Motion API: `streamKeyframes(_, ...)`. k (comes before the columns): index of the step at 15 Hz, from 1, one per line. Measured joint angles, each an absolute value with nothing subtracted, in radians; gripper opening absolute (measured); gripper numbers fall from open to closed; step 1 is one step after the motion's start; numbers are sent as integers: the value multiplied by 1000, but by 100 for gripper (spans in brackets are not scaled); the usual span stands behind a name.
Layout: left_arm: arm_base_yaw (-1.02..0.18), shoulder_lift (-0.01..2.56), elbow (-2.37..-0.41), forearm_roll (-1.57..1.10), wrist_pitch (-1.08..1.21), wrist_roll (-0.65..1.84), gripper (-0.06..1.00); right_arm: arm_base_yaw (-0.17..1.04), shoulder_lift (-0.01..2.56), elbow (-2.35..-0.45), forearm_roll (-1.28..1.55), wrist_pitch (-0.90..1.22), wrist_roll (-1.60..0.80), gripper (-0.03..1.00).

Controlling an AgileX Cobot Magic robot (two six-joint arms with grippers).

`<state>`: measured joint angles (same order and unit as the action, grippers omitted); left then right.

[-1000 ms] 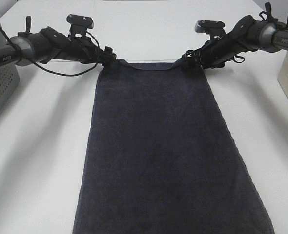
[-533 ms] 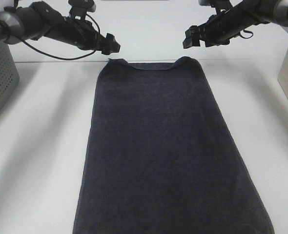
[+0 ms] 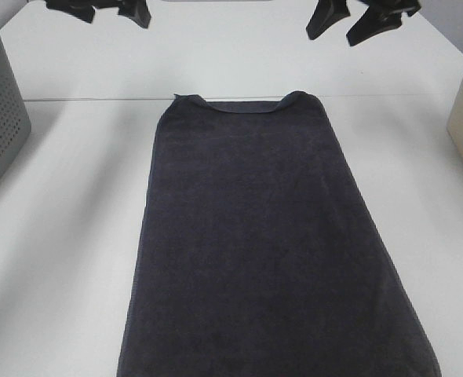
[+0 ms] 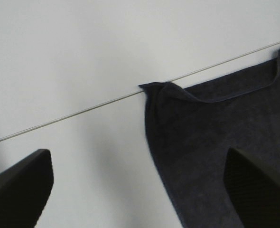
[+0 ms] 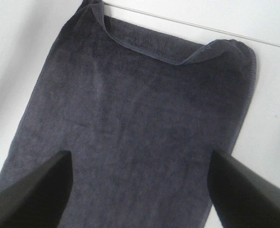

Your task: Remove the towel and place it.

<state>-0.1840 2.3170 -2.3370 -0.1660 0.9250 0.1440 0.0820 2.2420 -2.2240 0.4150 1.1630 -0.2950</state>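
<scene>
Dark navy terry towel (image 3: 267,243) lies flat at frame centre on white table (image 3: 67,236); left gripper (image 3: 110,9) and right gripper (image 3: 349,22), upper edge, spread wide, empty. No legible writing.

The towel (image 3: 255,243) is a very dark navy, nearly black, plain and unpatterned. The table (image 3: 67,220) is plain white. The basket (image 3: 0,118) is grey, dotted with rows of small holes. Both grippers' fingers (image 3: 133,9) are black.
</scene>
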Motion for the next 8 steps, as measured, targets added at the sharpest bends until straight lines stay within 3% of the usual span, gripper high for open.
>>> streamKeyframes(7,36,2134,-2338,-57,1202,35,91,-89,2027,-2223,364,1216,-136,76)
streamKeyframes(8,68,2107,-2337,-55,1211,35,91,-87,1944,-2155,363,1215,-135,76)
